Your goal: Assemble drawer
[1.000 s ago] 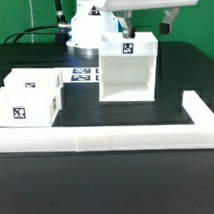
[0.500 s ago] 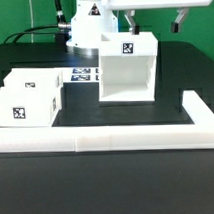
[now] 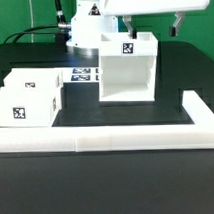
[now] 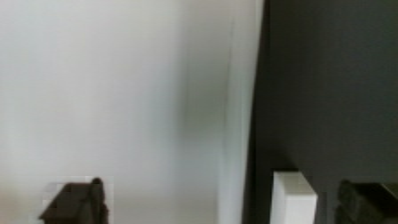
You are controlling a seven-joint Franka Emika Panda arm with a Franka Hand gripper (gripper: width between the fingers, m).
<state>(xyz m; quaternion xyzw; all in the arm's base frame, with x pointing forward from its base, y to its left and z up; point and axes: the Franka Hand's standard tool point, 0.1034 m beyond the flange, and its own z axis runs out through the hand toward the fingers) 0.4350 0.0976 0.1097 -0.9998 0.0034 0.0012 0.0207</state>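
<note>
The drawer's boxy shell (image 3: 127, 69) stands mid-table with its open front toward the camera and a tag on its top. Two trays (image 3: 29, 93) with tags sit one behind the other at the exterior view's left. My gripper (image 3: 152, 25) is open and empty just above the shell's top, at its edge toward the exterior view's right. One finger is over the top and the other is beyond that side. In the wrist view the shell's white surface (image 4: 125, 100) fills only part of the space between the two dark fingertips (image 4: 75, 203) of my gripper (image 4: 222, 205), next to dark table.
A long low white border wall (image 3: 126, 141) runs along the front and turns back at the exterior view's right. The marker board (image 3: 84, 74) lies behind the trays. The arm's base (image 3: 87, 31) stands at the back. A white edge (image 4: 294, 198) shows near one fingertip.
The finger on the exterior view's right has moved further right, but the jaws stand no wider apart. The shell and trays have not moved.
</note>
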